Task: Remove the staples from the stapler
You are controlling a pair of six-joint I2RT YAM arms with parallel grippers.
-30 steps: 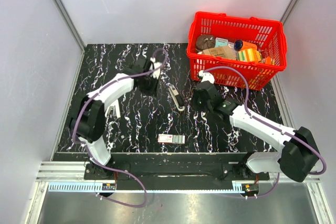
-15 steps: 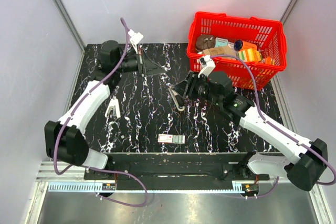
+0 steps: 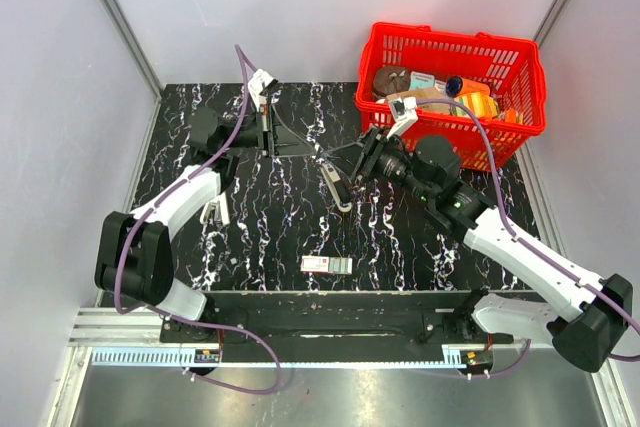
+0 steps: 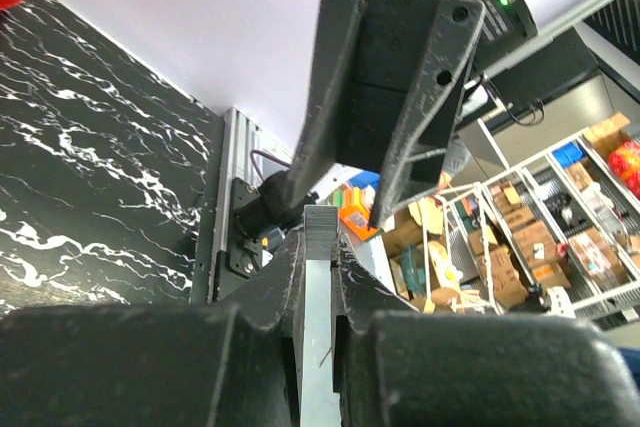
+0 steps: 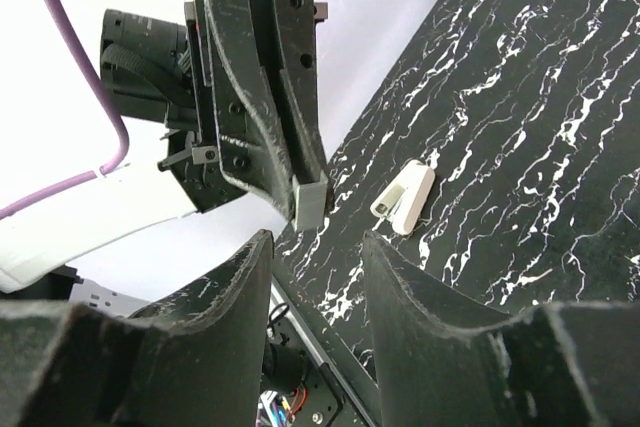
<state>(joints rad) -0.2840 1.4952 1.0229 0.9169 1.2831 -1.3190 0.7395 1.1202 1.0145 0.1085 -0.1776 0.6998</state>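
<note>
Top external view: shows the small white stapler (image 3: pixel 215 210), two slim arms joined at one end, flat on the table (image 3: pixel 262 239) near its left edge, well apart from both grippers. Left gripper (image 4: pixel 320 237) pinched on a thin grey strip (image 4: pixel 320 292); right gripper (image 5: pixel 317 243) spread, empty.

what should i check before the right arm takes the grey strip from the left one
1. left gripper shut on the grey strip: ok
2. right gripper open: ok
3. strip in line with the gap between the right fingers: ok, by the right wrist view
4. stapler lying apart from both arms: ok
5. staples left inside the stapler: cannot tell
</note>
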